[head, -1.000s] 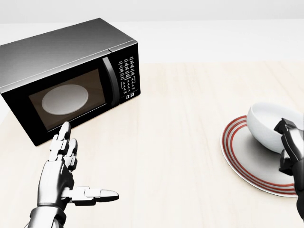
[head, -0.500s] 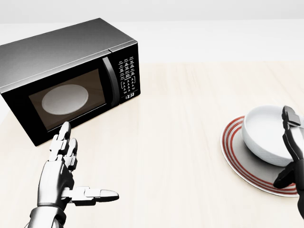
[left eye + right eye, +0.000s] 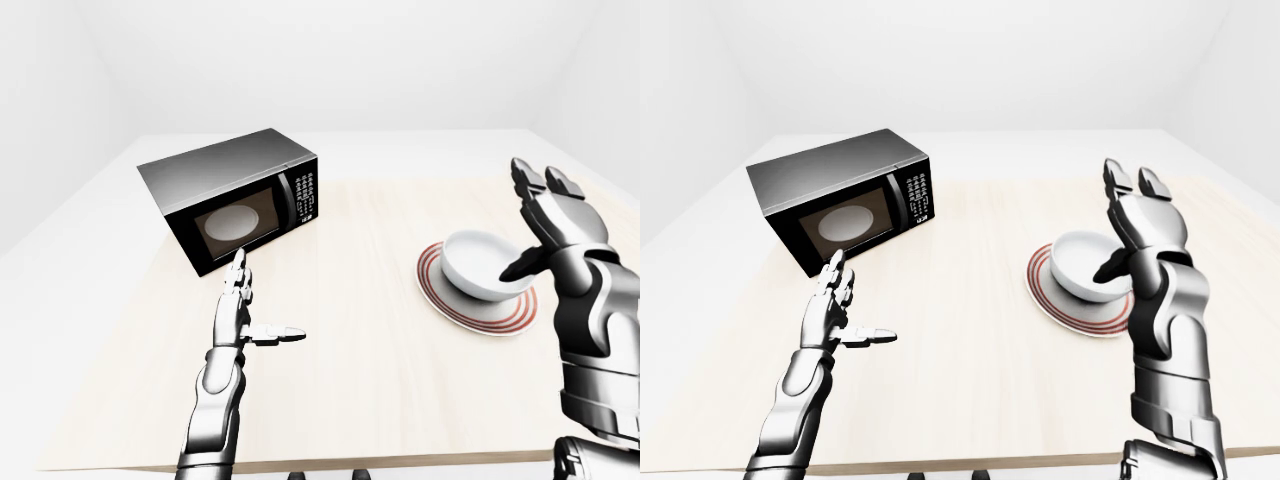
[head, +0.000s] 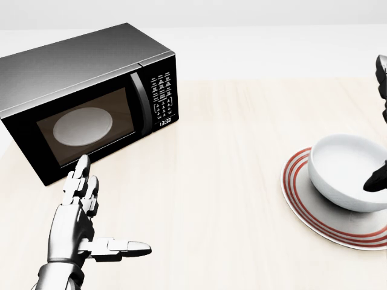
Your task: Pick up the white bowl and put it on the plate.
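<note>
The white bowl (image 4: 346, 171) sits upright on the red-ringed plate (image 4: 302, 199) at the right of the head view. My right hand (image 3: 1132, 232) is open, raised above and just right of the bowl, fingers spread and clear of it; its thumb tip (image 4: 376, 177) overlaps the bowl's right edge in the head view. My left hand (image 4: 91, 232) is open and empty, hovering over the table at the lower left, thumb pointing right.
A black microwave (image 4: 84, 96) with its door shut stands at the upper left of the light wooden table (image 4: 230, 181). The table's near edge (image 3: 400, 462) shows in the eye views.
My right hand has let go of the bowl, opened and lifted up and away. The bowl has settled from tilted to upright on the plate. The left hand has not moved.
</note>
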{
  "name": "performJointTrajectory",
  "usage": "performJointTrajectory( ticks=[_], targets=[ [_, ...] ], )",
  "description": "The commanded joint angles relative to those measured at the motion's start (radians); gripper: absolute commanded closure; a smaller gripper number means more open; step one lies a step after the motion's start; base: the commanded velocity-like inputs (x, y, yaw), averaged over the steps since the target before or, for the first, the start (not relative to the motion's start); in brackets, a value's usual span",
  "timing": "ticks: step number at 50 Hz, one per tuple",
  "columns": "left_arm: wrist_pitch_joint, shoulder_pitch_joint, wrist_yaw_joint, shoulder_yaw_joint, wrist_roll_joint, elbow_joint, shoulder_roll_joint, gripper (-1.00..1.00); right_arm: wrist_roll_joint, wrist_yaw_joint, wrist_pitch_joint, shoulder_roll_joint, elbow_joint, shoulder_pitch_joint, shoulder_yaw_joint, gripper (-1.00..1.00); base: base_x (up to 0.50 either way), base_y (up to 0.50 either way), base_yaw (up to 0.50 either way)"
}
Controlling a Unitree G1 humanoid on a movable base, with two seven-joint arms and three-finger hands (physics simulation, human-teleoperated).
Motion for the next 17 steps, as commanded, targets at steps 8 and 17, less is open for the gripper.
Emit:
performJointTrajectory(
  ticks=[8, 17],
  targets=[
    [0.0, 0.0, 0.0, 0.0, 0.0, 0.0, 0.0, -1.0, 0.049, 0.3, 0.0, -0.064, -0.468, -0.074, -0.089, -1.0, 0.0, 0.0, 0.0],
    [0.0, 0.0, 0.0, 0.0, 0.0, 0.0, 0.0, -1.0, 0.053, 0.334, 0.0, -0.073, -0.656, -0.105, -0.096, -1.0, 0.0, 0.0, 0.0]
  ],
)
